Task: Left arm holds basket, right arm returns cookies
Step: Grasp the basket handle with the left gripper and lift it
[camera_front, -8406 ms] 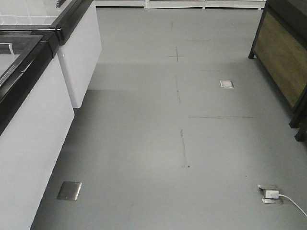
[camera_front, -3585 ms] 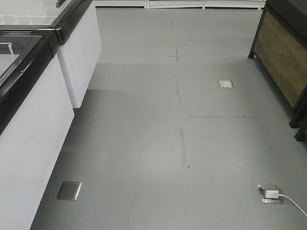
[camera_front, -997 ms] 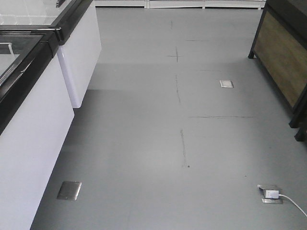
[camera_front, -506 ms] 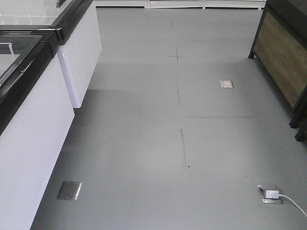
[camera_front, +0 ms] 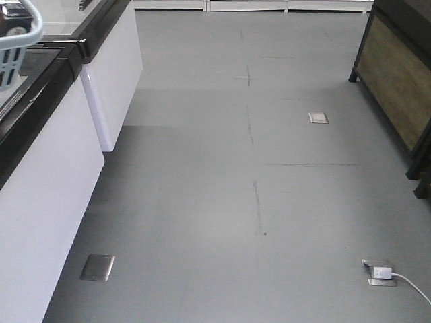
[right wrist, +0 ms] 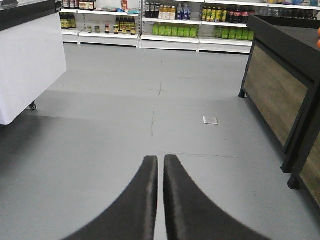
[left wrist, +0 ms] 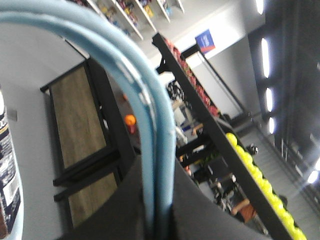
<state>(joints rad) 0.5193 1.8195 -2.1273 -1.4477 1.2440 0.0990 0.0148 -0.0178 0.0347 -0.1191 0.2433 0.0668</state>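
Front-facing view is showing a slotted pale blue plastic basket (camera_front: 10, 60) corner above the white cabinet (camera_front: 40, 195), upper left. Left wrist view is showing the left gripper (left wrist: 161, 220) pinching the basket's flat band handle (left wrist: 150, 115), the cookie box (left wrist: 6, 185) peeking at the edge. Right wrist view is showing the right gripper (right wrist: 160, 200) pressed together, empty, so returning the cookies is looking undone.

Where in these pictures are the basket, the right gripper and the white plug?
basket (camera_front: 32, 32): front-facing view, top left, on its pale blue rim.
right gripper (right wrist: 160, 159): right wrist view, midway between its black fingertips.
white plug (camera_front: 382, 272): front-facing view, lower right floor, on its body.
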